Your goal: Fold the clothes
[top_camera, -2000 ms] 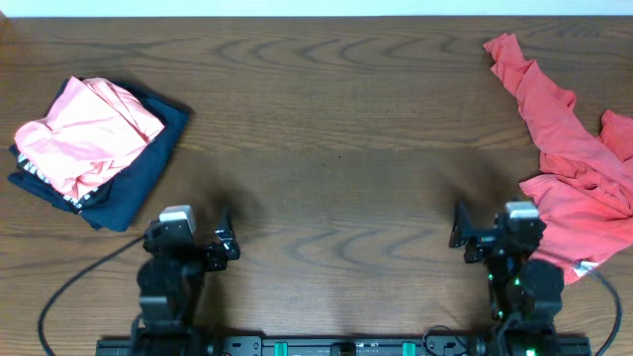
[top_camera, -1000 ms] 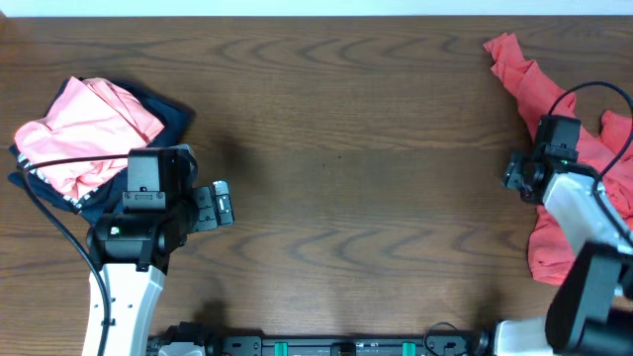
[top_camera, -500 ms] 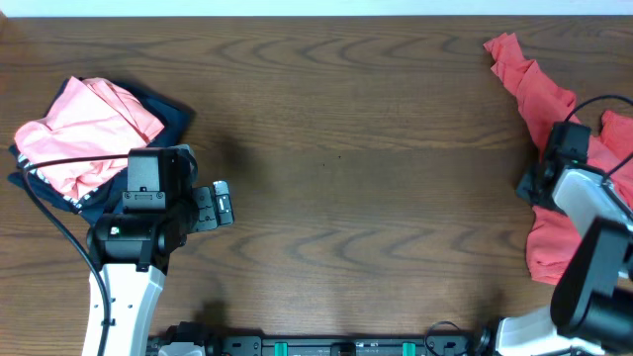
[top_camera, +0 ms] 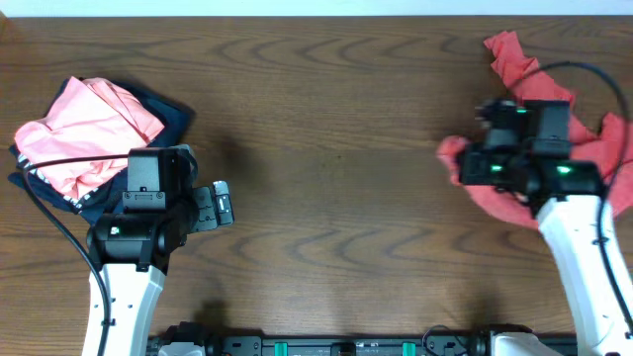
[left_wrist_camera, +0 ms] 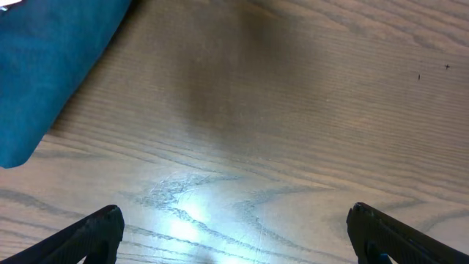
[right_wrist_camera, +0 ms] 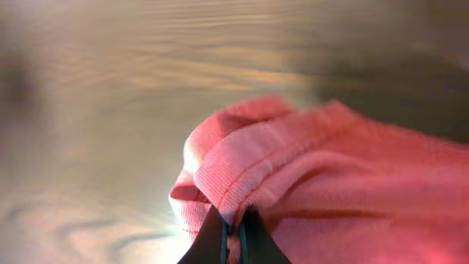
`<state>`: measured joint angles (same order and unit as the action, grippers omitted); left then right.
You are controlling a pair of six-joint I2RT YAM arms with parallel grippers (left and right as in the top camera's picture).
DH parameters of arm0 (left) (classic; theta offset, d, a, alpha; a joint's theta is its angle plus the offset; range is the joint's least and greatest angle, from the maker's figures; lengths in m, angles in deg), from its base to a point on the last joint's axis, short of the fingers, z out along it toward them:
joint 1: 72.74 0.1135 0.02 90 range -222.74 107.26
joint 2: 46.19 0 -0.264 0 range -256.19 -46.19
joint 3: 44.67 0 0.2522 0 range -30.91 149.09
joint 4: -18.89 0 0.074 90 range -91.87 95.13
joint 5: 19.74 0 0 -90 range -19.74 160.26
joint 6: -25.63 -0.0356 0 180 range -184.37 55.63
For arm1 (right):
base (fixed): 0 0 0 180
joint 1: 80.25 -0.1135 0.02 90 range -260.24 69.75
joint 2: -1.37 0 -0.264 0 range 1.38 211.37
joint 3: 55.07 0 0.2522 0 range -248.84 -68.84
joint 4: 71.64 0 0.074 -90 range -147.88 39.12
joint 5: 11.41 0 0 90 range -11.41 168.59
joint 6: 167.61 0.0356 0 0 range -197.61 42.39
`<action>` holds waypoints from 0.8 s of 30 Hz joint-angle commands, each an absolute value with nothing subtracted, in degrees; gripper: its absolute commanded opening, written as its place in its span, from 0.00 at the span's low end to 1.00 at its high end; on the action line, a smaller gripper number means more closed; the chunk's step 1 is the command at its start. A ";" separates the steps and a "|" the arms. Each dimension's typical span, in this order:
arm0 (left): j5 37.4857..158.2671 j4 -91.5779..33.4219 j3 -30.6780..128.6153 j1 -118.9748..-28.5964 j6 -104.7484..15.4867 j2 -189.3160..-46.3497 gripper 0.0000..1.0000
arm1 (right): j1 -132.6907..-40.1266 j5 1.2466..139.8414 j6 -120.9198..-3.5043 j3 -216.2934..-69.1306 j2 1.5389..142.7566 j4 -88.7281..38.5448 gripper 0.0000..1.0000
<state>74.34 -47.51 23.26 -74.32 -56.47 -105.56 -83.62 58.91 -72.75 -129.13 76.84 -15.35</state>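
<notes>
The coral-red T-shirt (top_camera: 514,64) is lying crumpled at the upper right of the overhead frame, trailing toward the right edge; a bunched, stitched edge of it is being pinched between the closed jaws of the right gripper (right_wrist_camera: 233,224), well above the wooden table (top_camera: 326,119); the left gripper (top_camera: 223,206) is being held wide open and empty at the lower left, just beside the dark navy folded garment (top_camera: 173,124), on which the salmon-pink folded garment (top_camera: 84,133) is resting; no fold is being shown in the shirt, so the task is judged barely begun; spreading flat and folding are remaining.
</notes>
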 commanded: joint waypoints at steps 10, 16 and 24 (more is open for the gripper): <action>74.31 -47.75 24.23 -74.06 -56.09 -105.67 0.98 | -113.15 59.32 -79.92 -129.04 85.14 -31.42 0.27; 79.23 -46.60 24.23 -74.04 -55.44 -105.67 0.98 | -111.40 93.61 -63.04 -129.13 83.48 -28.62 0.68; 91.10 -39.58 23.02 -75.28 -50.02 -108.25 0.98 | -96.60 96.15 -61.51 -129.11 75.42 -20.82 0.76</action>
